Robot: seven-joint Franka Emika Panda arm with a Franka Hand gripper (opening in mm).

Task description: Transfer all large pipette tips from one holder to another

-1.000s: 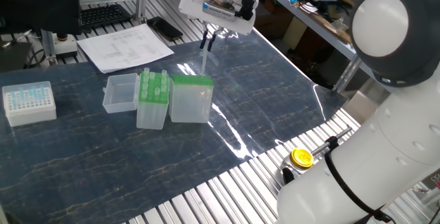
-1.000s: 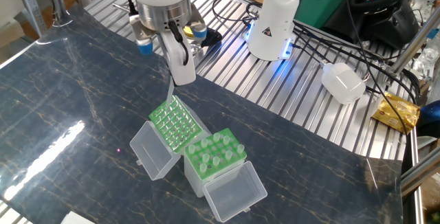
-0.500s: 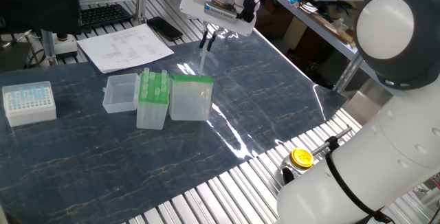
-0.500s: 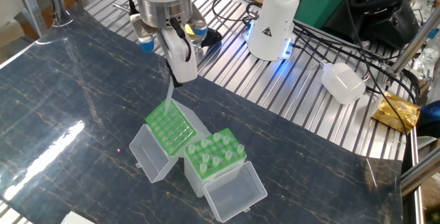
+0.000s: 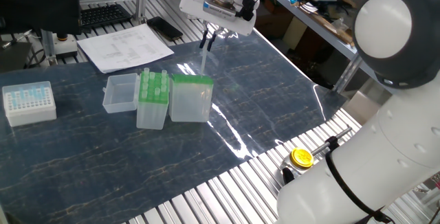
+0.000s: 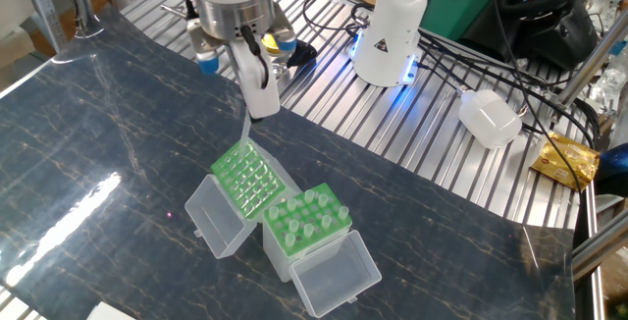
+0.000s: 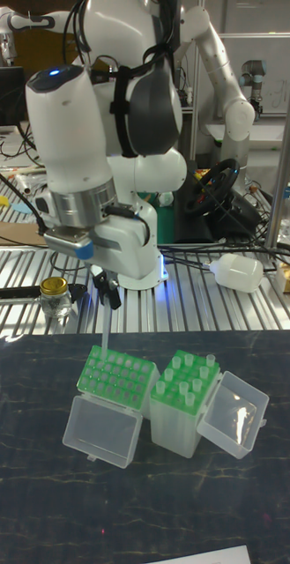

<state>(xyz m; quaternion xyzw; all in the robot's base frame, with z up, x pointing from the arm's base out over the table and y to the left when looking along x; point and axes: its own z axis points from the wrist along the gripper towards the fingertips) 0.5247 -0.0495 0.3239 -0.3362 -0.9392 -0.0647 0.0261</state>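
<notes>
Only one fixed view shows the white box (image 5: 29, 103) of blue tips on the worktop (image 5: 227, 114). The pincer (image 7: 104, 301) pinches a tip (image 7: 103, 333) upright, narrow end down, over the wide holder (image 7: 118, 375)'s back edge. The holder has tilted back since half a second ago.

Glossy marbled table (image 5: 103, 155); translucent plastic holder (image 5: 190, 99)
</notes>
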